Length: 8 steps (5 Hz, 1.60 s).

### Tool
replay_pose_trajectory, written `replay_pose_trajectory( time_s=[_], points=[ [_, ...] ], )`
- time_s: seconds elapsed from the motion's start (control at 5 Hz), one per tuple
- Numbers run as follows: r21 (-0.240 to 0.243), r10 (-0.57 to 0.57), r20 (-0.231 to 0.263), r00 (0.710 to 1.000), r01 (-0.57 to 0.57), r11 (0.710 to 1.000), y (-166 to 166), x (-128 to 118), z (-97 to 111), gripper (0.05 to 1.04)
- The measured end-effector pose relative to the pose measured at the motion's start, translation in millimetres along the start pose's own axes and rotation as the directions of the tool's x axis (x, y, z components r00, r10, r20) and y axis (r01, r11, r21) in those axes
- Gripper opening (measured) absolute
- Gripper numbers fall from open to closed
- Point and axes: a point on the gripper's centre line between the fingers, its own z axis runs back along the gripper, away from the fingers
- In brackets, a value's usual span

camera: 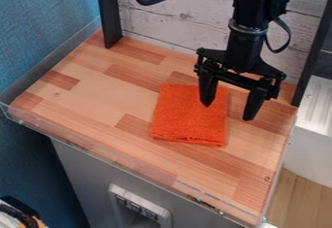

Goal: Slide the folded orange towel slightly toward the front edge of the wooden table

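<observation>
The jaws hang wide open by the orange cloth [189, 120].

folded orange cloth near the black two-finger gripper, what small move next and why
Probably a small shift toward the picture's left: the open black two-finger gripper shows one finger in front of the folded orange cloth, but the other past the cloth's right edge, against the wood-patterned tabletop.
</observation>
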Motion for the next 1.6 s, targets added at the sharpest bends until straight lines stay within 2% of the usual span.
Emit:
replay_pose_trajectory(
  time_s=[0.4, 1.0, 1.2, 1.6],
  points=[
    [-0.011, -0.083, 0.028, 0.996, 0.083, 0.996, 6.6, 4.3, -4.1, 0.999],
    [-0.018, -0.236, 0.088, 0.968, 0.238, 0.971, 34.6, 13.3, -13.7, 0.997],
    [-0.017, -0.269, 0.101, 0.958, 0.272, 0.962, 40.9, 16.5, -13.9, 0.947],
    [-0.008, -0.326, 0.095, 0.941, 0.328, 0.945, 49.1, 20.6, -25.6, 0.361]
  ],
)
